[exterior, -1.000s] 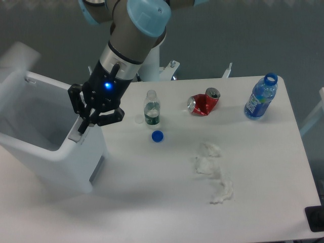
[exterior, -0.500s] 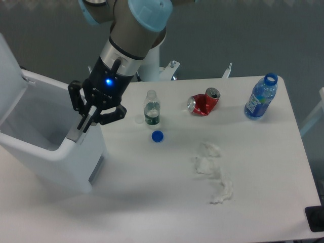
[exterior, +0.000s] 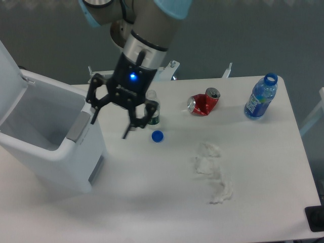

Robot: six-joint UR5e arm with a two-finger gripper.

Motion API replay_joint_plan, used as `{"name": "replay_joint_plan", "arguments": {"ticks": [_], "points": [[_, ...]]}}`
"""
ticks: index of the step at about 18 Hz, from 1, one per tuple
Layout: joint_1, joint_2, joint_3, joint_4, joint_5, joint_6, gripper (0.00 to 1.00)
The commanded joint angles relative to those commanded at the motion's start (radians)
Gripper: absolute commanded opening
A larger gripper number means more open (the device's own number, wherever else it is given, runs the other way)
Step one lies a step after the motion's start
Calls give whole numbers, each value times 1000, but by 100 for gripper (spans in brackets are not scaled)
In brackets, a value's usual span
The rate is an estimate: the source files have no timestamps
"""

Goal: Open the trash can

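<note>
Crumpled tissue (exterior: 213, 172): nearest the camera on the tabletop (exterior: 263, 202), well apart from everything else; loose litter, likely waiting for the bin.
Trash can (exterior: 48, 136): at the tabletop's left edge, its lid (exterior: 7, 81) swung up and back, so the inside shows hollow and the task looks done. The grey latch (exterior: 77, 127) sits on the front rim facing the arm, where a push could reach it.
Blue cap (exterior: 157, 135): flat on the tabletop, just in front of the small bottle.
Pincer (exterior: 109, 121): spread wide and holding nothing, fingers pointing down, hanging just right of the can's rim and clear of the latch; being released fits a push, not a grab.
Small bottle (exterior: 152, 109): upright, capless, partly hidden behind the pincer's body.
Crushed red can (exterior: 203, 102): on its side, further back.
Blue bottle (exterior: 260, 96): upright, uncapped, near the far right corner.
</note>
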Motion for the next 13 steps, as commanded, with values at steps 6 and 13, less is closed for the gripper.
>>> {"name": "replay_joint_plan", "arguments": {"ticks": [6,13], "points": [[21,-116,8,6,244,205,100],[129,-189,8,5,327,451,100]]}}
